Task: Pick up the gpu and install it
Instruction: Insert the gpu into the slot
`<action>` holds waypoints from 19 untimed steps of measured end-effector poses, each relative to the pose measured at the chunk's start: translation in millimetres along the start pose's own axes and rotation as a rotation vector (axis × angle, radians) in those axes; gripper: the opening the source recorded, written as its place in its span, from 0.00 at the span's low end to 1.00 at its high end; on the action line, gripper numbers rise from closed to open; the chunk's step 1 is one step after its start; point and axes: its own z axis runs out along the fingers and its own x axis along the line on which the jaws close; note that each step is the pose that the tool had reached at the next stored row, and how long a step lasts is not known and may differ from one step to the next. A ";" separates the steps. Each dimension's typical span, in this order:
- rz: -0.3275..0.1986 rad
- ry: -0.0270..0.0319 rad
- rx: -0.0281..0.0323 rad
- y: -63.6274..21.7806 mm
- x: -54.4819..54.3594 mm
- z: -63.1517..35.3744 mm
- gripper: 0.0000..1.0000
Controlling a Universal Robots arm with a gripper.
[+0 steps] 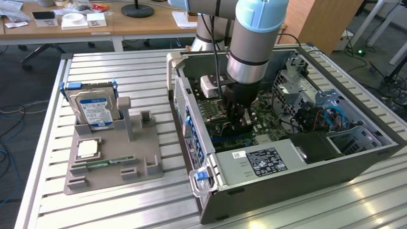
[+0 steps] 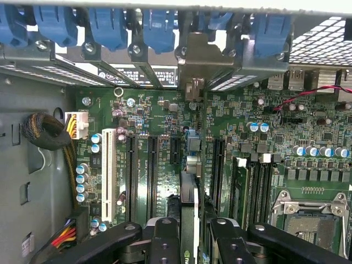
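In the wrist view, the tool (image 2: 190,242) is nearest, and its two black fingers (image 2: 165,239) are partly closed on the gpu (image 2: 188,212). The card stands on its thin edge between them, over the green board (image 2: 159,118) with its long slots. Its metal end reaches up to the row of blue clips (image 2: 107,25) at the back wall.

In the exterior view, the tool (image 1: 239,125) is low inside the open computer case (image 1: 289,179), and the card is mostly hidden behind it. A grey box with a white and black label (image 1: 260,161) sits in the near corner of the case; I cannot read the writing.

On the exterior view's left, a grey tray (image 1: 117,169) on the desk (image 1: 102,64) holds a hard drive (image 1: 94,109) with a blue and white label, standing upright. A square chip (image 1: 87,148) lies flat in it, and a thin green memory stick (image 1: 105,162) stands on its long edge.
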 end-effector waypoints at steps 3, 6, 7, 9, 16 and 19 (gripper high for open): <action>0.000 -0.0001 -0.0001 0.0 0.0 0.0 0.26; 0.000 0.0000 0.0000 0.0 0.0 0.0 0.26; 0.000 0.0000 0.0000 0.0 0.0 0.0 0.26; 0.000 0.0000 0.0000 0.0 0.0 0.0 0.26; 0.000 0.0000 0.0000 0.0 0.0 0.0 0.26; 0.000 -0.0015 0.0007 0.0 -0.2 0.7 0.27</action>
